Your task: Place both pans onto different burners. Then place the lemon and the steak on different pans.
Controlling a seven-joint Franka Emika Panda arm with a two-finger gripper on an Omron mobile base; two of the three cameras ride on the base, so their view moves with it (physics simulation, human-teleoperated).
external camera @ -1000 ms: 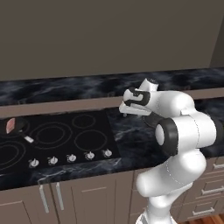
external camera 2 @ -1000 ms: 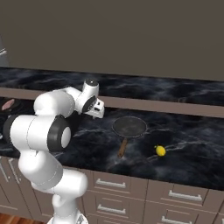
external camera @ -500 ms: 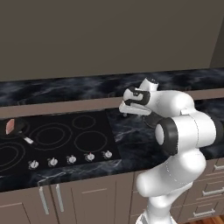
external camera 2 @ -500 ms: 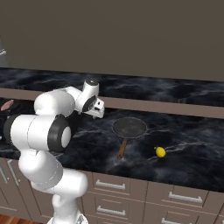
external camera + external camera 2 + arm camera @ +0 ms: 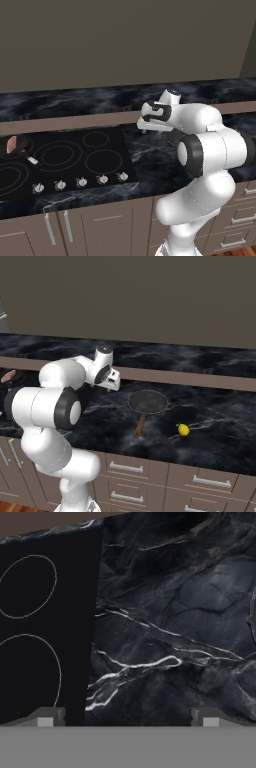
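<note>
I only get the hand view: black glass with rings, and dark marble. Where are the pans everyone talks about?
Observer: A wide grey pan sits on the marble counter, to the right of the arm, off the cooktop.
Operator: Any food around?
Observer: A lemon lies on the counter near that pan's brown handle, apart from it.
Operator: And the meat?
Observer: The steak is at the cooktop's far left, at a small black pan.

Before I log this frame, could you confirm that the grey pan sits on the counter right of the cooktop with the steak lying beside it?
Not quite. The right base view shows the lemon, not the steak, lying beside the grey pan on the counter. The steak is over at the far left of the cooktop, on the black pan, in the left base view.
</note>
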